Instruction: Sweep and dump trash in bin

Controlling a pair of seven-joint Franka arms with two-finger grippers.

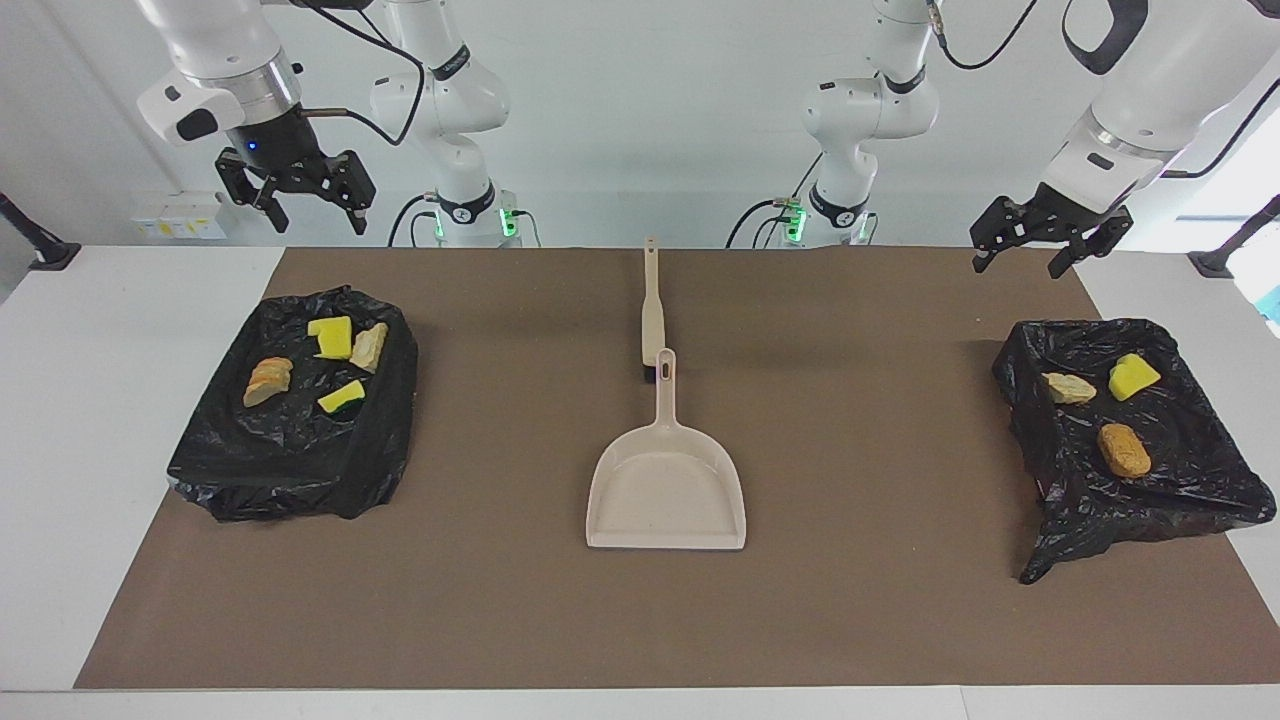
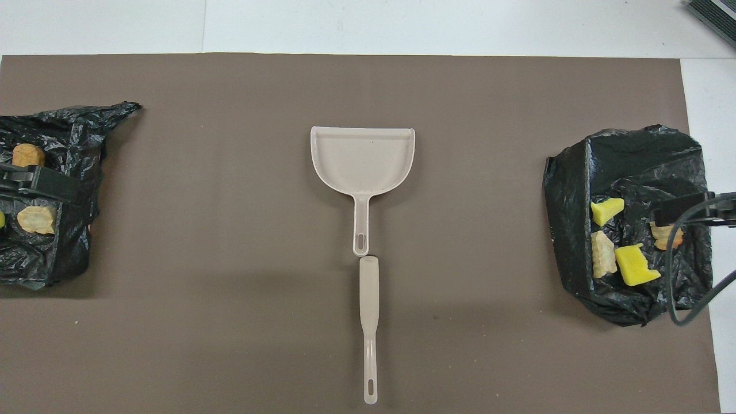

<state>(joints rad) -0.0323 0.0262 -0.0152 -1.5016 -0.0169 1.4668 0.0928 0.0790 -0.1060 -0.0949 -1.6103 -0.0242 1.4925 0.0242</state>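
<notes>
- right tool (image 1: 295,200): raised high near the bin at the right arm's end, fingers spread, holding nothing.
- left tool (image 1: 1030,245): raised high near the bin at the left arm's end, fingers spread, holding nothing.
- trash, right arm's end: 4 pieces (image 1: 330,338) lie in a bin lined with a black bag (image 1: 290,460): 1 yellow, 1 cream, 1 orange-tan, 1 yellow with a green face.
- trash, left arm's end: 3 pieces (image 1: 1124,449) lie in a second black-lined bin (image 1: 1150,500): 1 cream, 1 yellow, 1 orange-tan.
- dustpan (image 1: 666,495): flat at mid-desk, handle toward the robots, pan bare.
- brush (image 1: 652,305): lies in line with the dustpan, nearer the robots; its head end is just beside the dustpan's handle tip.
</notes>
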